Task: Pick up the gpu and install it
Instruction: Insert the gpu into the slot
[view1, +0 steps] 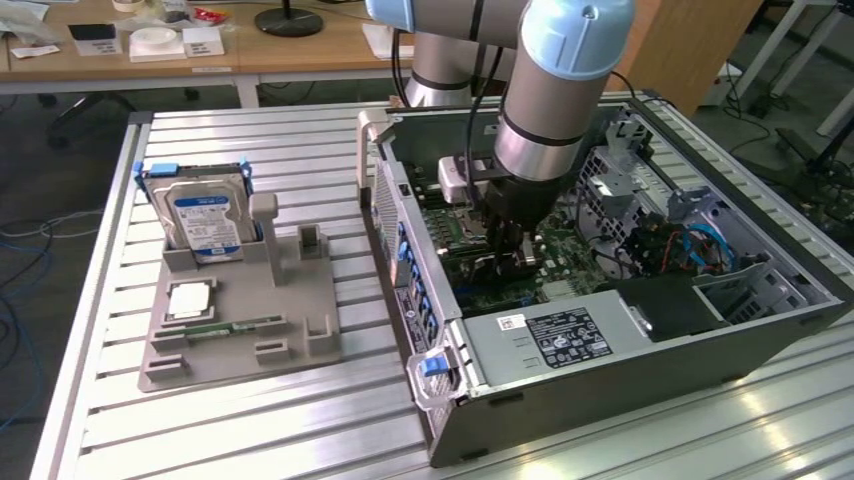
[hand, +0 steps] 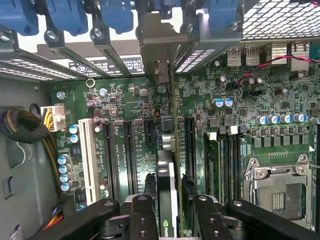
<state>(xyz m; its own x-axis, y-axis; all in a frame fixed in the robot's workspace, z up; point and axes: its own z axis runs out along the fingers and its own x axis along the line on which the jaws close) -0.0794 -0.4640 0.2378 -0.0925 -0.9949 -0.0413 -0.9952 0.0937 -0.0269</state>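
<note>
Gpu (hand: 167, 200) edge-on, NVIDIA logo, over motherboard (hand: 240, 115)

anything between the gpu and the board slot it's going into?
Nothing visible. In the wrist view the gpu stands on edge between the tool's fingers, running down onto the motherboard among the slots; its bracket end reaches the rear slot opening. Whether it is fully seated cannot be told.

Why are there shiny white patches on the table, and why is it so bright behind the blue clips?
In the exterior view, light from above glares off the ribbed aluminium table, washing out its near corner. In the wrist view, daylight through the case's rear slots blows out white behind the blue clips, while the motherboard stays evenly lit and the end effector looks dark.
</note>
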